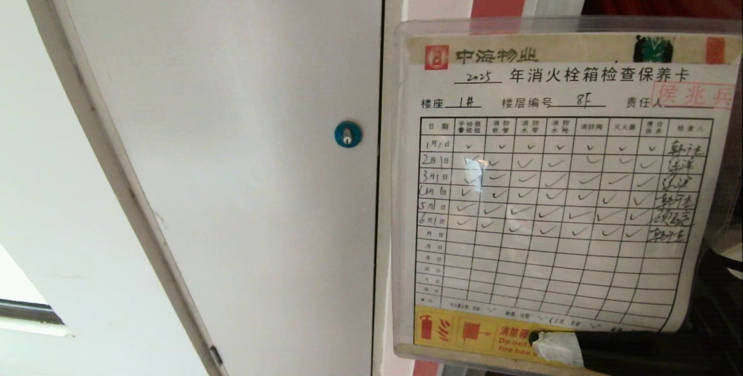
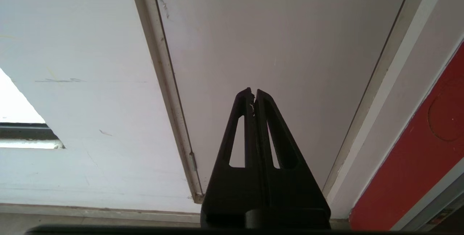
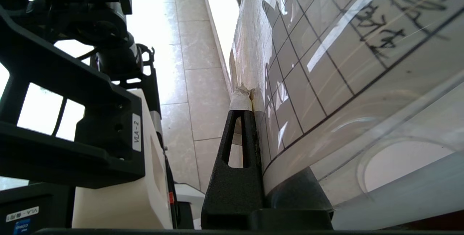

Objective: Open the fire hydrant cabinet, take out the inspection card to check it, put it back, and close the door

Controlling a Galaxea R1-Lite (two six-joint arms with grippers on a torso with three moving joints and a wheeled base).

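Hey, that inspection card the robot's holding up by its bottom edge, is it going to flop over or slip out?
The inspection card probably bends easily: its right side already curves. The glossy clear sleeve looks slippery, so the right gripper, shut on one small spot, may let it swivel. It seems light.

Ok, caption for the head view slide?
Right claw holds the inspection card up at its yellow edge, beside the white panel.

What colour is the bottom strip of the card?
Yellow-orange, with red pictures, on the inspection card; the head view shows it best.
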